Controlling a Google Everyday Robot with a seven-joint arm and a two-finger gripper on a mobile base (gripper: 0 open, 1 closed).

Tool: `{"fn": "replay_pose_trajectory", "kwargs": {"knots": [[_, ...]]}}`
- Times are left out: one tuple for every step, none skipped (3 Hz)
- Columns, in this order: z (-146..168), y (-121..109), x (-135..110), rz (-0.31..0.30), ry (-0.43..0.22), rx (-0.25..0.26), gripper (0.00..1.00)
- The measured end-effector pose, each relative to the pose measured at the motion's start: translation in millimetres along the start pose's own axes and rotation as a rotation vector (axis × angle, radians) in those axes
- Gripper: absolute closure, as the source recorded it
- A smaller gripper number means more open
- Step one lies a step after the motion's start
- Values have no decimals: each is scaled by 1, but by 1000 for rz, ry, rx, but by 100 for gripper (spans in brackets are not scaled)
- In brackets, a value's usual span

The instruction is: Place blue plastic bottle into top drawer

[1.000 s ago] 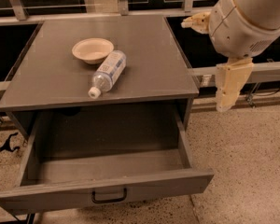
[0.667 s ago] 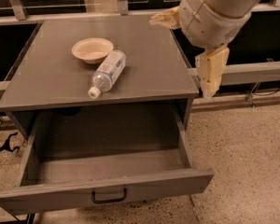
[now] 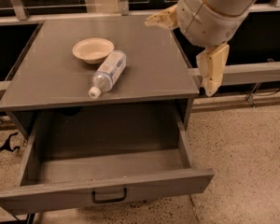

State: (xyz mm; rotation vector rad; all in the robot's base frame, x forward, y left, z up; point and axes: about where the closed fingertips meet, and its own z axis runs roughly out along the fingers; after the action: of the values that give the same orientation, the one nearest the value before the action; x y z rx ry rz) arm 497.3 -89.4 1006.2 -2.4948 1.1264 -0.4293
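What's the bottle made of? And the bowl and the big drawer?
The blue plastic bottle looks like clear, shiny plastic: you see through it. The bowl is matte beige, maybe paper or plastic. The top drawer looks like dull grey wood or board. The claw hangs open over the cabinet's right edge.

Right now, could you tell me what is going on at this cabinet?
The robot's gripper hovers over the right edge of the grey cabinet, its fingers spread and holding nothing. The blue plastic bottle lies on its side on the cabinet top next to a beige bowl, not yet picked up. The top drawer below stands pulled open.
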Motion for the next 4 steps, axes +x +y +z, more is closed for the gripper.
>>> {"fn": "replay_pose_trajectory", "kwargs": {"knots": [[1,-13,-2,-69,6,18,0],[9,-42,-13,-196,-2,55,0],[18,-74,-28,-328,-20,66,0],[32,-104,-40,-418,-24,29,0]]}}
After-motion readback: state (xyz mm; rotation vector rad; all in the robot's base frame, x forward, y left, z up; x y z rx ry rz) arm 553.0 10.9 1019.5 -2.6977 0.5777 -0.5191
